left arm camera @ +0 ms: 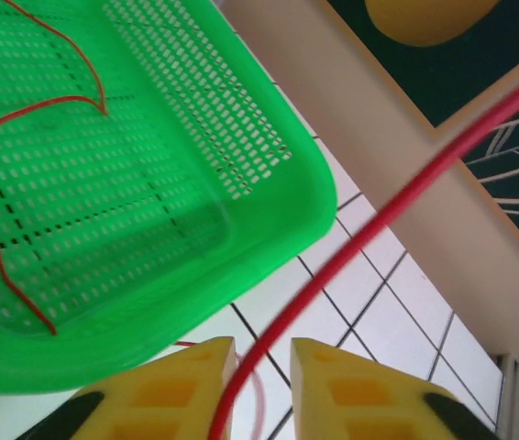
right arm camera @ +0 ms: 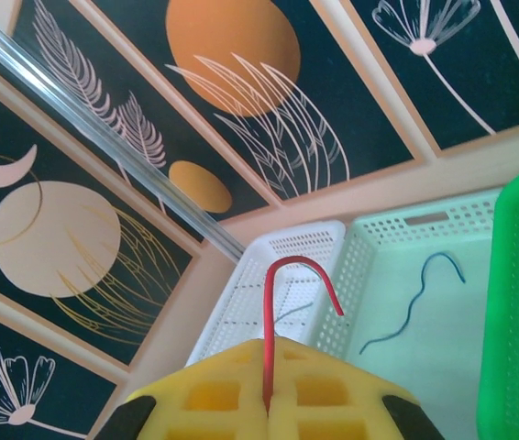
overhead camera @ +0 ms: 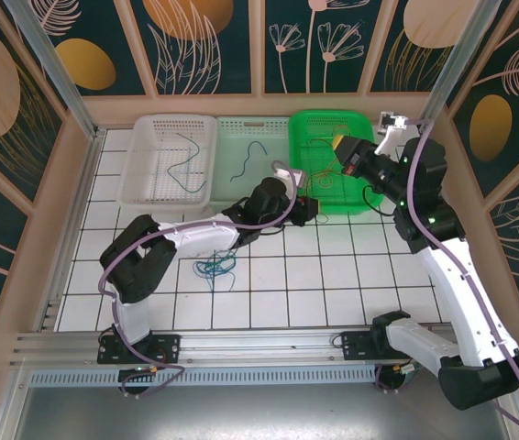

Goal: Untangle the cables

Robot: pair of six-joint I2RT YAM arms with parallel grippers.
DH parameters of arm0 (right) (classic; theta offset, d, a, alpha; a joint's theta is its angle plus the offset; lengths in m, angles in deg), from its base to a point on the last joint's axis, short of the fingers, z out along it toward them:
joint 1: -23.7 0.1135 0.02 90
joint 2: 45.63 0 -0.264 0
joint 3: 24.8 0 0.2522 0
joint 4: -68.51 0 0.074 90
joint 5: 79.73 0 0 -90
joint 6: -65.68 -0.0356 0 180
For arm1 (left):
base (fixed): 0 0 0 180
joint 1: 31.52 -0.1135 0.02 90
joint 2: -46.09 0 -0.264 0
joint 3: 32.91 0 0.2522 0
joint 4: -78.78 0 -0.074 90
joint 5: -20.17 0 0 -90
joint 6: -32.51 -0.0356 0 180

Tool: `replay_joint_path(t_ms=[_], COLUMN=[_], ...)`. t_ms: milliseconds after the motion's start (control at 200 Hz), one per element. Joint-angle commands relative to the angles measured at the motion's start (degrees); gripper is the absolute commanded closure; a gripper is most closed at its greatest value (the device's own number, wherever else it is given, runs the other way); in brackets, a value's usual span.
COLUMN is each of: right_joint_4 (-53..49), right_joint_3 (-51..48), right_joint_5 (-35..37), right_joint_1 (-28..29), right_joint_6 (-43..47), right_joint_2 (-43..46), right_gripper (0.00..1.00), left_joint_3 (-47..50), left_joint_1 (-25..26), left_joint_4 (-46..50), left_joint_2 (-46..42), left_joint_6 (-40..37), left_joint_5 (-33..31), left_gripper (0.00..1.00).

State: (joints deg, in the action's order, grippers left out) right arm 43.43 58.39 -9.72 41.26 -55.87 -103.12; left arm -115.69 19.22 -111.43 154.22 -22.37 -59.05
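A red cable stands up from my right gripper, which is shut on it, and its free end curls over. That gripper hovers over the green basket. My left gripper sits at the basket's near-left corner. Its yellow fingers stand a narrow gap apart, open, and a red cable runs between them against the left one. Another thin red cable lies in the green basket. A blue and teal tangle of cables lies on the tiles.
A white basket at the back left holds a dark cable. Beside it, the pale mint basket holds a blue cable. Walls and frame posts close in the tiled floor. Bare tiles stretch in front of the green basket.
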Motion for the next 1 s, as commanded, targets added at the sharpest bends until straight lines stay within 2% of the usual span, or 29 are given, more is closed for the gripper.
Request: replay_joint_path(t_ms=[0, 85, 370, 405, 490, 535, 636, 716, 731, 746, 761, 771, 896, 996], right_joint_4=[0.08, -0.5, -1.68, -1.85, -2.38, -2.01, -0.47, -0.47, -0.47, -0.54, -0.6, -0.63, -1.26, 0.16], right_joint_3=[5.02, 6.75, 8.84, 8.82, 8.94, 9.02, 10.24, 11.9, 12.18, 12.48, 12.76, 12.86, 13.22, 13.97], right_joint_5=[0.3, 0.81, 4.86, 5.24, 5.88, 5.35, 3.73, 3.31, 3.22, 3.28, 3.33, 3.5, 9.28, 6.52], right_joint_1=[-0.33, -0.39, -0.76, -0.77, -0.77, -0.73, -0.76, -0.77, -0.76, -0.76, -0.77, -0.75, -0.71, -0.76], right_joint_6=[2.14, 3.08, 5.22, 5.55, 5.84, 5.84, 5.9, 5.89, 5.89, 5.95, 6.02, 6.07, 7.61, 7.45], right_joint_2=[-0.39, -1.23, -2.87, -3.23, -4.08, -4.19, -3.74, -3.29, -3.23, -3.2, -3.17, -3.15, -2.84, -2.8], right_gripper=[1.0, 1.0, 1.0, 1.0, 1.0, 1.0, 1.0, 1.0, 1.0, 1.0, 1.0, 1.0, 1.0, 1.0], left_joint_3=[-0.14, -0.16, -0.71, -0.75, -1.35, -1.68, -2.09, -2.36, -2.43, -2.52, -2.64, -2.69, -3.0, -1.4], left_joint_1=[-0.08, -0.09, -0.07, -0.11, -0.08, -0.04, -0.11, -0.03, -0.03, -0.06, -0.03, -0.14, -0.09, -0.08], left_joint_4=[-2.46, -1.92, 0.71, 0.68, 0.14, -0.33, -2.32, -3.06, -2.88, -2.66, -2.38, -2.11, 0.44, -0.23], left_joint_2=[0.76, 0.61, 0.08, -0.02, -0.59, -1.24, -3.5, -5.2, -5.42, -5.68, -5.85, -5.97, -7.82, -9.58], left_joint_6=[-2.42, -3.46, -6.47, -6.39, -6.04, -5.54, -5.58, -6.12, -6.26, -6.39, -6.6, -6.69, -8.36, -9.18], left_joint_5=[3.44, 5.1, 8.27, 8.24, 8.53, 8.96, 11.27, 12.57, 12.57, 12.4, 12.07, 11.78, 6.59, 4.22], left_gripper=[0.91, 1.0, 1.0, 0.91, 0.79, 0.67, 0.6, 0.47, 0.42, 0.27, 0.06, 0.02, 0.01, 0.01])
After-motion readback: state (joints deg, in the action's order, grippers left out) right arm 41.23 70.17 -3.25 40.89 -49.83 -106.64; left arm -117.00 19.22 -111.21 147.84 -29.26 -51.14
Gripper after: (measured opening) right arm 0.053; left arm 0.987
